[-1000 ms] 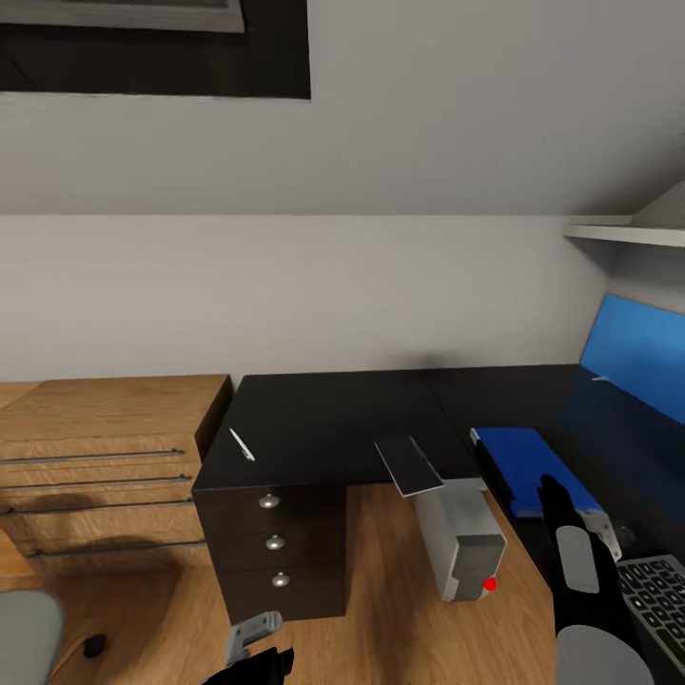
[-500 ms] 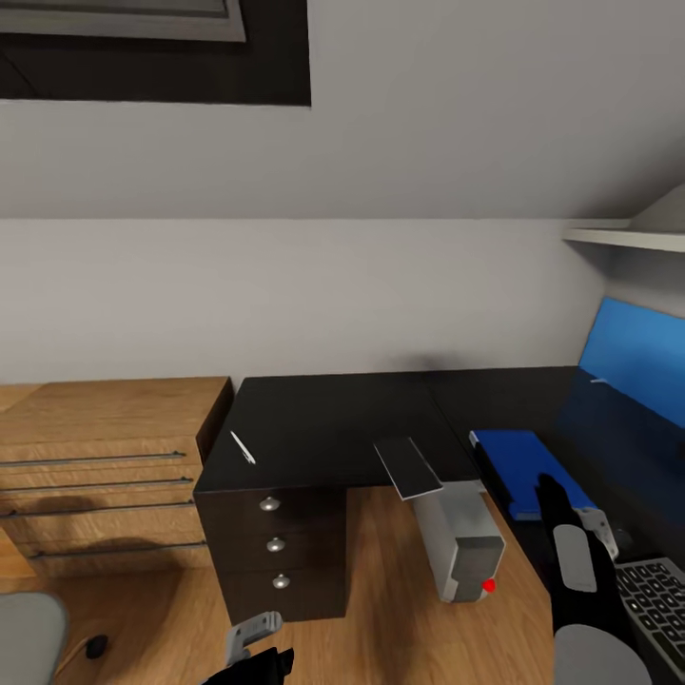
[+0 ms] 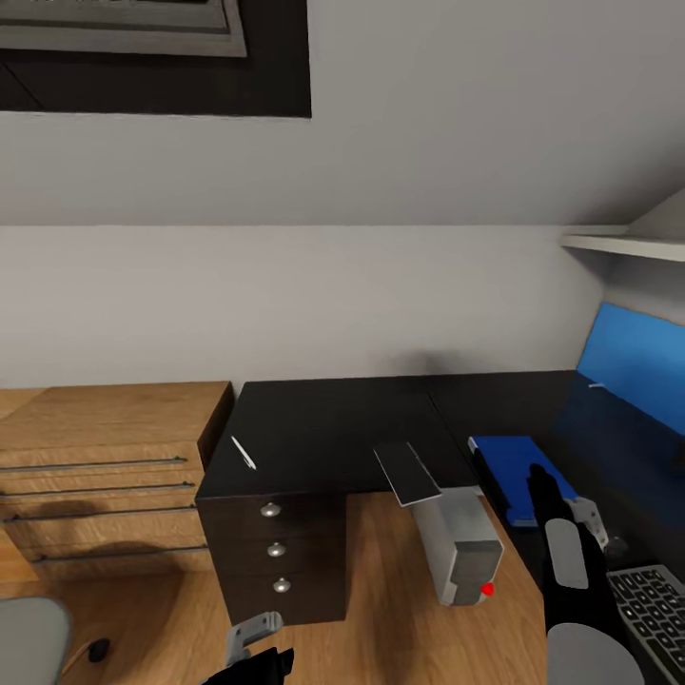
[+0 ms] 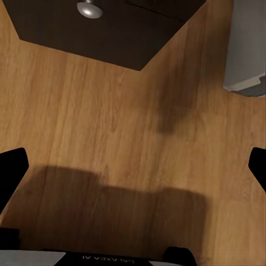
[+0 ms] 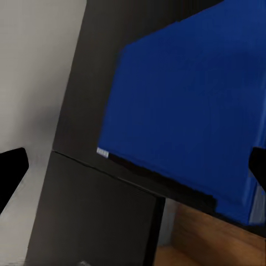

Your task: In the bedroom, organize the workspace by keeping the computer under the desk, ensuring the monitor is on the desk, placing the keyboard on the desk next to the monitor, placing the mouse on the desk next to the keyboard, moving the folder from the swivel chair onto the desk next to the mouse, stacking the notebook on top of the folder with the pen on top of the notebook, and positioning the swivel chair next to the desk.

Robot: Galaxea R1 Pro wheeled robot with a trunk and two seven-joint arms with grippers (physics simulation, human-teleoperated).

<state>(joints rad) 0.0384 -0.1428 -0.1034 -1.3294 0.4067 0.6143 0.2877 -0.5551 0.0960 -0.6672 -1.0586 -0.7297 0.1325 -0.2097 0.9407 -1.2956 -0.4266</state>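
The black-topped desk (image 3: 333, 419) carries a white pen (image 3: 243, 452), a thin dark notebook (image 3: 407, 473) jutting over its front edge, and the bright-blue folder (image 3: 514, 461). My right gripper (image 3: 559, 497) hovers open just in front of the folder (image 5: 188, 111), nothing between its fingers. The grey keyboard (image 3: 656, 599) lies at the lower right. On the wood floor the light-grey computer (image 3: 459, 542) lies beside the desk. My left gripper (image 3: 259, 639) hangs open above bare floor (image 4: 111, 138). The swivel chair's grey seat (image 3: 27, 639) shows at the lower left, a small black caster (image 3: 95, 649) beside it on the floor.
A black three-drawer pedestal (image 3: 276, 552) stands under the desk's left end, next to a low oak drawer unit (image 3: 95, 457). A blue upright panel (image 3: 633, 357) stands at the desk's far right under a white wall shelf (image 3: 623, 245). Sloped grey wall and a skylight (image 3: 152, 57) lie above.
The head view has tilted up slightly, so everything sits a little lower. My right gripper has drifted a little left and forward toward the folder. The left gripper has not moved.
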